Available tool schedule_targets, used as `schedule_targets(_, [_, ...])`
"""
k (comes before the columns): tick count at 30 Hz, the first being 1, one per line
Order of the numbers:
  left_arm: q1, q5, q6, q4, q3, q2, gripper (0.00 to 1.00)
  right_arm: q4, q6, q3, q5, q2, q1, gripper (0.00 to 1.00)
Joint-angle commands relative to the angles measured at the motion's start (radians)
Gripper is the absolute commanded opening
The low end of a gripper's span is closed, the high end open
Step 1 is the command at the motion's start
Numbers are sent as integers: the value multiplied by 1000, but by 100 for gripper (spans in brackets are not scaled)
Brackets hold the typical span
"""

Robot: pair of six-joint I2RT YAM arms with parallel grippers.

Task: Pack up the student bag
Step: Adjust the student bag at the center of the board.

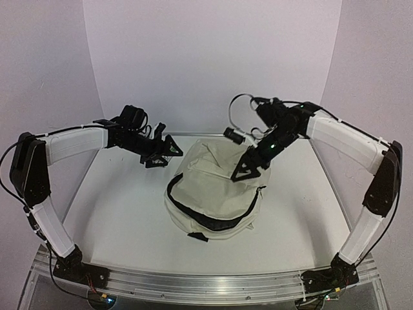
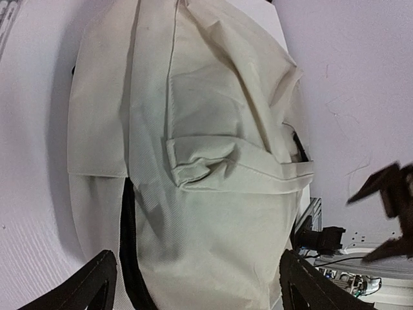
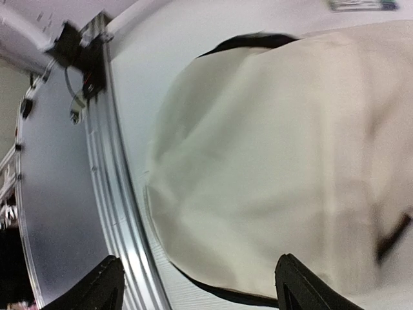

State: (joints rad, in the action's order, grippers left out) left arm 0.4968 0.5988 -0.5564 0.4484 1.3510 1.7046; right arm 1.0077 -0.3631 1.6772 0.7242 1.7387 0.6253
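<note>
Your student bag (image 1: 216, 194), a slumped cream fabric backpack with a black zipper curving across it, lies mid-worktop (image 1: 110, 213). Your left arm (image 1: 74, 145) reaches toward its far-left side, left fingers (image 2: 87, 287) spread apart, empty. Your right arm (image 1: 342, 139) angles down over its far side, right fingers (image 3: 293, 284) likewise spread.

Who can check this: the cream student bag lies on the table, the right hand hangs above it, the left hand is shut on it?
Wrong on the left hand: the left wrist view shows it open, gripping nothing. The rest holds: student bag on the table, right hand above it.
</note>
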Motion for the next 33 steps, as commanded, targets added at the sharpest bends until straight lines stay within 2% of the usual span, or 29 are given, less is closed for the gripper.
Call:
schedule_targets(1, [80, -100, 87, 69, -24, -90, 87, 121, -11, -5, -162, -60, -144, 78])
schedule_targets(6, [210, -205, 69, 125, -62, -118, 83, 164, 7, -64, -207, -151, -186, 78])
schedule_targets(11, [233, -286, 8, 199, -96, -52, 77, 109, 17, -216, -190, -210, -197, 79])
schedule_targets(17, [233, -351, -87, 248, -60, 108, 63, 77, -26, -308, -79, -149, -255, 74])
schedule_targets(20, [210, -399, -112, 250, -2, 163, 58, 42, -20, -306, -49, -133, -291, 73])
schedule_targets(27, [43, -422, -83, 260, 112, 263, 53, 11, 2, -256, -27, -102, -319, 70])
schedule_targets(30, [5, -455, -30, 304, 186, 260, 55, -13, 32, -253, 10, -108, -319, 70])
schedule_targets(33, [9, -436, 25, 336, 250, 230, 62, -47, 55, -270, 48, -116, -319, 68])
